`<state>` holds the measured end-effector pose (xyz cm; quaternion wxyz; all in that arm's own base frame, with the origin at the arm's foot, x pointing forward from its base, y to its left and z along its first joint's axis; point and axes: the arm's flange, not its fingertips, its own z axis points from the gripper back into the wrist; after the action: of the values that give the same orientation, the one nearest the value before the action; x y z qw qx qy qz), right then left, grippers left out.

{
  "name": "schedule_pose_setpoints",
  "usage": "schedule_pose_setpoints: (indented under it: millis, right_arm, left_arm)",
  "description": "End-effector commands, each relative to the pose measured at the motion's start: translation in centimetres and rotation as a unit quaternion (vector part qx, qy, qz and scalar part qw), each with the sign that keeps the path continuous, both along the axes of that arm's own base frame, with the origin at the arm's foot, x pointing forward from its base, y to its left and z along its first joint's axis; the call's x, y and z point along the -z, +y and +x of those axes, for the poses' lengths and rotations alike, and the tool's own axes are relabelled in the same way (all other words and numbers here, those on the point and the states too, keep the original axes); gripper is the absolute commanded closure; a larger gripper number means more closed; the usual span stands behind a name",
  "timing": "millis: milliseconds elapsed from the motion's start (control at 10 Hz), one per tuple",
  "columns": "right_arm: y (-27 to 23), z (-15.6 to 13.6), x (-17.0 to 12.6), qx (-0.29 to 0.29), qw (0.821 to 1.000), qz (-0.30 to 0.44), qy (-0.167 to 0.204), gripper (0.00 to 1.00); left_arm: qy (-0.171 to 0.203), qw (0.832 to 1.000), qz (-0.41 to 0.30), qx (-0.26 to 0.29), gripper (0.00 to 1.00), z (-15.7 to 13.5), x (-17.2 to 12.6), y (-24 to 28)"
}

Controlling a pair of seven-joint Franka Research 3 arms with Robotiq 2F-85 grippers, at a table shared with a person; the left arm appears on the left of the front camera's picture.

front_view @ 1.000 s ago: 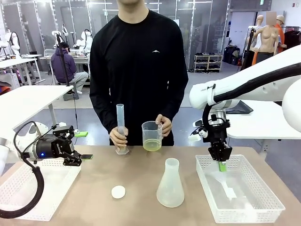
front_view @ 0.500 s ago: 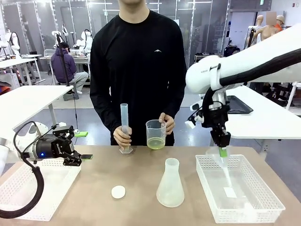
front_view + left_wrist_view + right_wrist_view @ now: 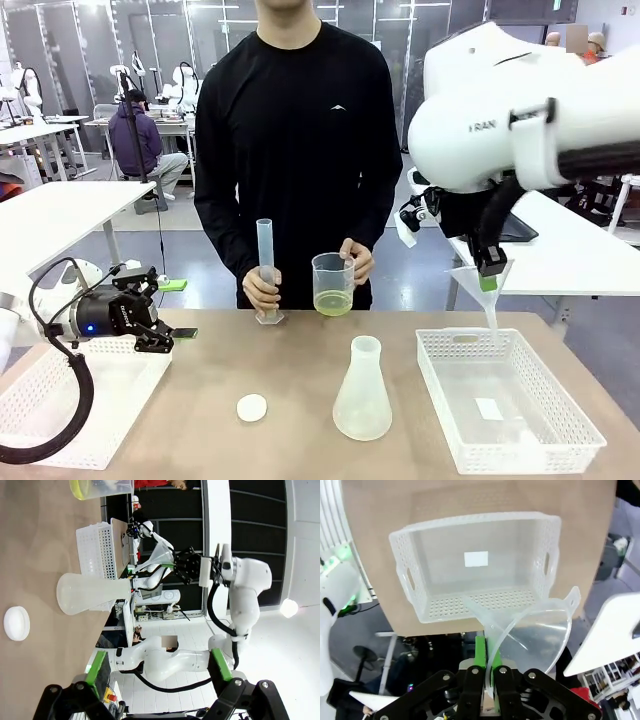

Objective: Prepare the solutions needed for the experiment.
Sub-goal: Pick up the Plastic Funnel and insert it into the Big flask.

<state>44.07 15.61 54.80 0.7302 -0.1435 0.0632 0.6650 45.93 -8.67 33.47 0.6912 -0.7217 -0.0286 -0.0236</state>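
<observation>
One funnel (image 3: 468,286), gripped by the right pincer (image 3: 489,279), now high above the basket (image 3: 500,342); left pincer (image 3: 176,308) agape.

Light was bright and even, with soft shadows on the tabletop (image 3: 300,360). In the left wrist view a lamp (image 3: 289,608) glared at 3 o'clock.

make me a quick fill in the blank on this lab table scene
1. The right claw is shut on a clear ____.
2. The yellow-green liquid sits in the person's ____.
3. The flask stands between the white cap and the right ____.
4. The left claw is ____.
Missing: funnel; beaker; basket; open.
</observation>
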Motion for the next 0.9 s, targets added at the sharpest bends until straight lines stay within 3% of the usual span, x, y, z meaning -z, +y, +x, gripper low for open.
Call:
schedule_pose_setpoints:
  millis: [0,300,500,800]
  right_arm:
    - [-0.2,-3.3,0.0,0.029,0.997,-0.009,-0.073,1.00]
    - [-0.6,-5.3,-0.9,0.038,0.992,0.006,-0.117,1.00]
    - [-0.3,-5.1,-2.1,0.026,0.995,0.007,-0.092,1.00]
    - [-0.3,-5.1,-2.1,0.026,0.995,0.007,-0.092,1.00]
  left_arm:
    - [0.002,1.000,0.003,-0.002,0.00,0.4,0.1,-0.2]
    - [0.002,1.000,0.003,-0.002,0.00,0.4,0.1,-0.2]
    - [0.002,1.000,0.003,-0.002,0.00,0.4,0.1,-0.2]
    - [0.002,1.000,0.003,-0.002,0.00,0.4,0.1,-0.2]
